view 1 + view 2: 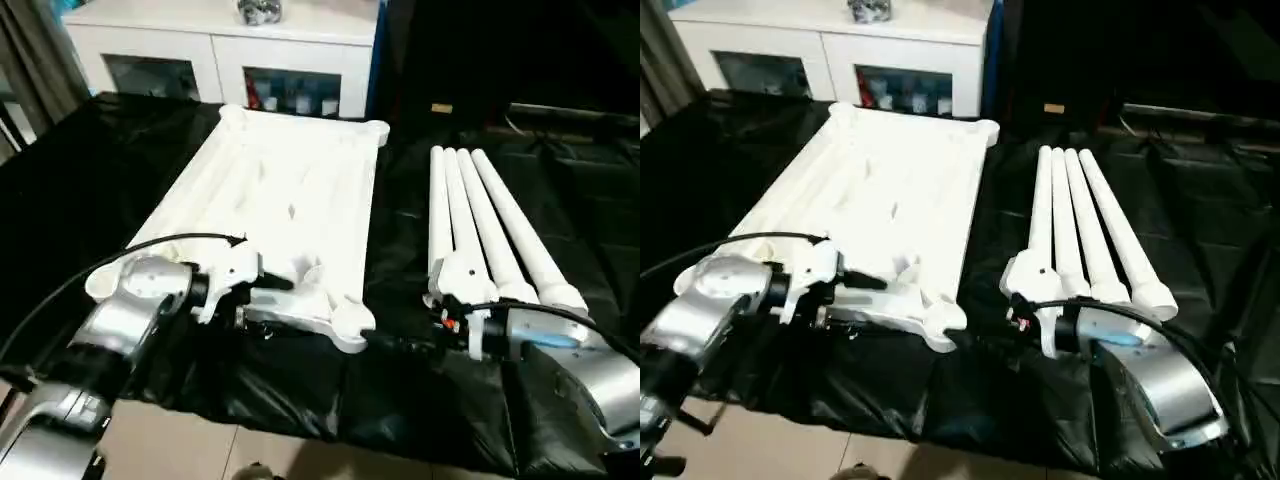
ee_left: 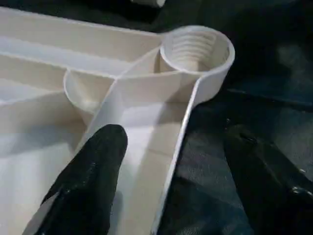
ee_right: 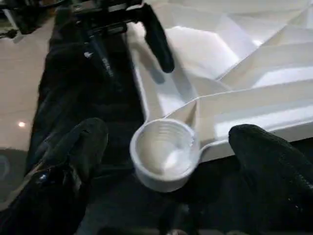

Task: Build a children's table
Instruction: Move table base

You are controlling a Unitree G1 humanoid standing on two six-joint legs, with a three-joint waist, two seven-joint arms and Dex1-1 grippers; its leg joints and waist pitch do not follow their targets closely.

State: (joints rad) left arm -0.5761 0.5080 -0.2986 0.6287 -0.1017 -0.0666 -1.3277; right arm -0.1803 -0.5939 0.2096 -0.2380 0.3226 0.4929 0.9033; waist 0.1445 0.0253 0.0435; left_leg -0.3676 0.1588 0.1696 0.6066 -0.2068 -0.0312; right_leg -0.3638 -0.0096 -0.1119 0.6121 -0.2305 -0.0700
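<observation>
Tabletop lies ribbed side up on the black cloth, long axis running away from me; no leg fitted yet, so I judge this the opening step: steady the top, then bring a leg to a socket.

Nearest: my left gripper straddles the near rim, jaws spread, one finger inside the rim, the other outside over the cloth. My right gripper is wide apart, facing the near corner socket, gripping nothing.

Next move, in my judgement: right arm swings to the four legs lying side by side just beyond it.

Cloth edge close below my wrists; open cloth between top and legs. White cabinet beyond the far end.
</observation>
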